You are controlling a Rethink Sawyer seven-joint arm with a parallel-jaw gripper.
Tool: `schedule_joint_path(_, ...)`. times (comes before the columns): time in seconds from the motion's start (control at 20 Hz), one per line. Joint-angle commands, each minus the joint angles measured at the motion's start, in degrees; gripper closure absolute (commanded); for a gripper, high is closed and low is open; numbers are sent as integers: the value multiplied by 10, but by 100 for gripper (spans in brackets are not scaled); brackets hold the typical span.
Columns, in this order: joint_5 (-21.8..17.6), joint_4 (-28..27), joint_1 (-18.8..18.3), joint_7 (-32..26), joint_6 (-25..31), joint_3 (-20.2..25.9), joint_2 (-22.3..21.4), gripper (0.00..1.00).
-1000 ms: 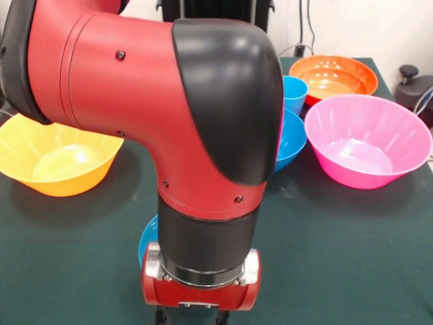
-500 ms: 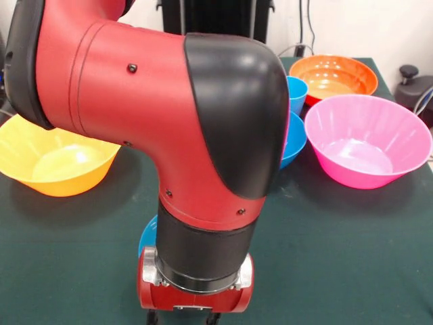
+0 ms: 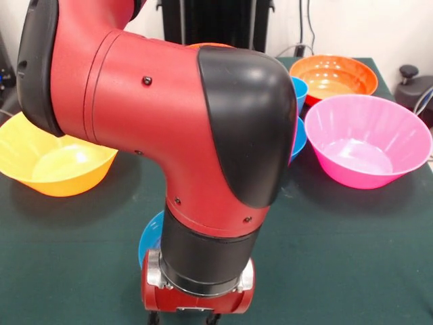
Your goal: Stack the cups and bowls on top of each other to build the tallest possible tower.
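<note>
My red and black arm fills the middle of the front view. Its wrist reaches down to the bottom edge, where only the top of the gripper (image 3: 184,318) shows. A blue bowl (image 3: 150,238) peeks out behind the wrist on its left. A light blue cup (image 3: 298,92) and a blue bowl (image 3: 298,138) below it show as slivers at the elbow's right edge. A large pink bowl (image 3: 367,139) stands to the right, an orange bowl (image 3: 334,74) behind it, and a large yellow-orange bowl (image 3: 53,161) at the left. The red cup and the purple bowl are hidden.
The table has a dark green cloth (image 3: 338,257). A thin orange rim (image 3: 210,45) shows just above the arm's elbow. A black object (image 3: 414,88) stands off the table's right edge. The robot's black pedestal (image 3: 210,20) is at the far side.
The arm's elbow has swung a little to the right and now covers more of the light blue cup and the blue bowl. The wrist has shifted slightly right. The bowls have not moved.
</note>
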Motion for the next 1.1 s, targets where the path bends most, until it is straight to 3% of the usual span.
schedule_joint_path(0.05, -13, 13, 9, -166, 79, 7, 7, 0)
schedule_joint_path(0.5, -50, 26, 23, -161, 143, 52, -14, 0)
schedule_joint_path(0.8, -137, 59, 43, -163, 168, 143, -45, 0)
schedule_joint_path(1.1, -161, 61, 41, -165, 168, 151, -50, 0)
